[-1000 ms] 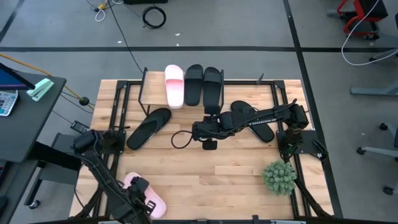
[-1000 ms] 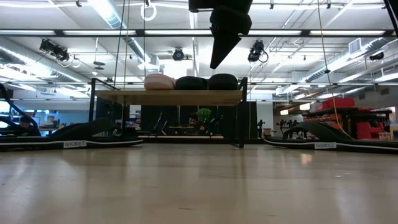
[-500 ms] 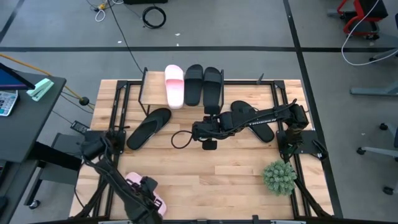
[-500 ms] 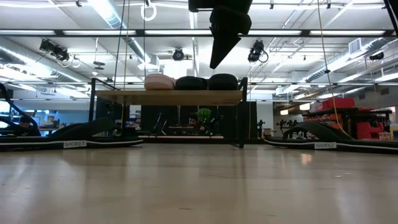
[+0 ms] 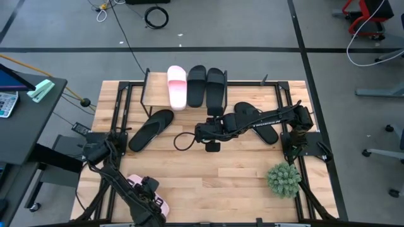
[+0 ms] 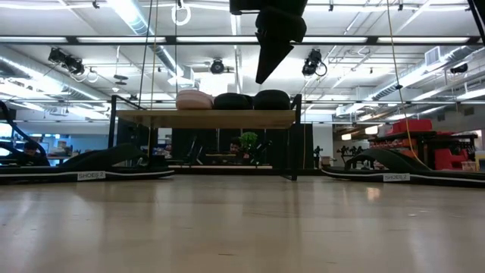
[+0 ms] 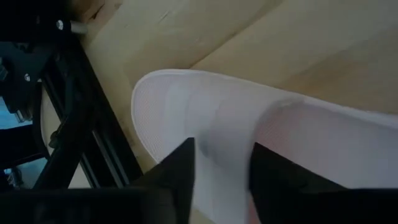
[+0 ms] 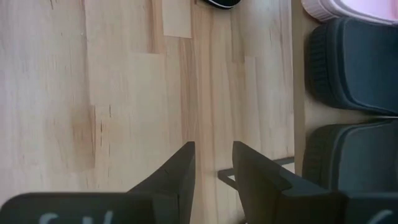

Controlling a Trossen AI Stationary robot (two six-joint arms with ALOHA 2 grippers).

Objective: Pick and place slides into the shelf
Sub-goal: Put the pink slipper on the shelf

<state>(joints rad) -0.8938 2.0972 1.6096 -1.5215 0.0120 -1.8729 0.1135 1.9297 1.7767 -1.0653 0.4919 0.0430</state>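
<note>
A pale pink slide (image 5: 161, 205) lies sole down at the table's near left corner. My left gripper (image 5: 148, 192) is right over it and open; in the left wrist view its fingers (image 7: 221, 168) stand on either side of the strap (image 7: 323, 149). The shelf (image 6: 204, 119) at the far edge carries a second pink slide (image 5: 177, 86) and two black slides (image 5: 196, 85) (image 5: 216, 85) on its top board. One black flip-flop (image 5: 151, 129) lies flat left of centre, another (image 5: 243, 110) under my right arm. My right gripper (image 5: 205, 132) hangs open above mid-table (image 8: 213, 168), pointing down (image 6: 261, 76). My left gripper comes at the pink slide's strap from above, one finger on each side of it. Whether the fingertips touch the foam I cannot tell; the fingers themselves hide that spot. The slide lies flat on the table.
A small potted plant (image 5: 283, 180) stands near the table's right near corner. A dark cable loop (image 5: 183, 140) lies beside my right gripper. Black arm frames (image 5: 120, 120) (image 5: 297, 148) run along both table sides. Bare wood (image 5: 221, 180) lies between the pink slide and the plant.
My left gripper has moved a little toward the table's far edge and down over the pink slide, covering more of it. The slide has stayed where it was.
</note>
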